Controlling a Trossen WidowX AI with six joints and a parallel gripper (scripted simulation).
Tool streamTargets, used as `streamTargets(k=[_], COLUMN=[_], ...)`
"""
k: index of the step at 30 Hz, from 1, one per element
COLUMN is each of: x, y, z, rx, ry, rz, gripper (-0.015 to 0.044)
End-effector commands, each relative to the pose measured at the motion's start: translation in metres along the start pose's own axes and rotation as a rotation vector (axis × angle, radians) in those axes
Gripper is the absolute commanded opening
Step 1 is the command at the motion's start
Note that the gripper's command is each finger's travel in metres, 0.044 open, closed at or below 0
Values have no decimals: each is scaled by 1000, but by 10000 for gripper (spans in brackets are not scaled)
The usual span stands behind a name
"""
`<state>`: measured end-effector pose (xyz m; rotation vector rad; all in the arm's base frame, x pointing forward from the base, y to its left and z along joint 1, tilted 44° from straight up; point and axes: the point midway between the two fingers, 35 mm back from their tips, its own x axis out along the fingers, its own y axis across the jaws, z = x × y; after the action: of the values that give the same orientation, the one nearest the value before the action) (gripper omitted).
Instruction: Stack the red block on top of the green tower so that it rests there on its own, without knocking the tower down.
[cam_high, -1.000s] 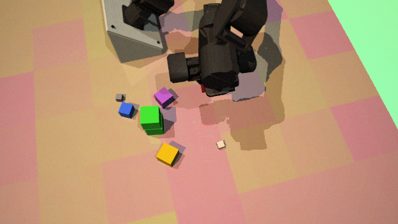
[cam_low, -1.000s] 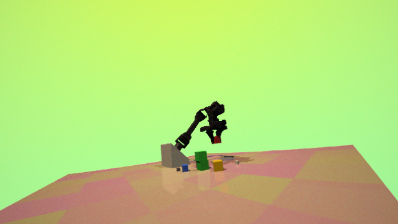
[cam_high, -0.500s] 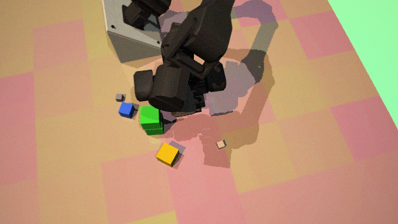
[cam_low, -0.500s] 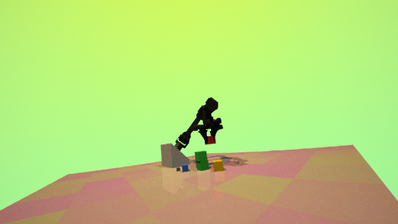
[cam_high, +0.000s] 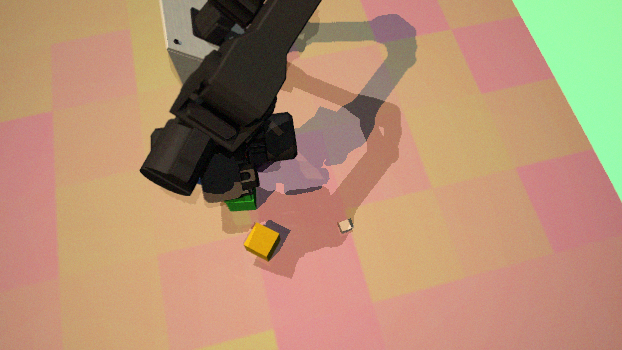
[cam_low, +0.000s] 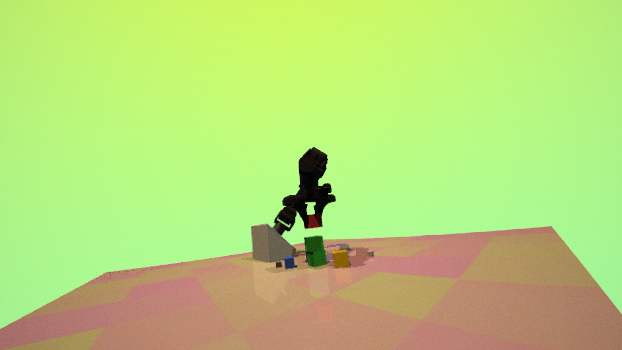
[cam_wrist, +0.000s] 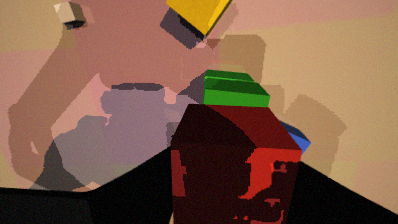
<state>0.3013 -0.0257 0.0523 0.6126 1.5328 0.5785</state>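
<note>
Gripper (cam_low: 314, 220) has its black jaws clamped on the small red cube (cam_low: 314, 221), hanging in the air right above the tall green block tower (cam_low: 315, 251), with a gap between them. Yellow cube (cam_low: 340, 258) sits just beside the tower, small blue cube (cam_low: 289, 262) on the other side.

Blocks: one red block (cam_wrist: 235, 165) between the fingers; one green tower (cam_low: 315, 250) below them; one yellow block (cam_high: 262, 241); one blue block (cam_low: 289, 262); one small white cube (cam_high: 345, 225).
</note>
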Motion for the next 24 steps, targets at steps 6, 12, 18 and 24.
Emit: streamTargets(k=[6,12,18,24], x=[3,24,27,27], y=[-5,-5,-5,-5], z=[1,1,1,1], rx=[-10,-11,-11,-11], ry=[0,0,0,0], rz=[-3,-2,-2,-2], gripper=[0,0,0,0])
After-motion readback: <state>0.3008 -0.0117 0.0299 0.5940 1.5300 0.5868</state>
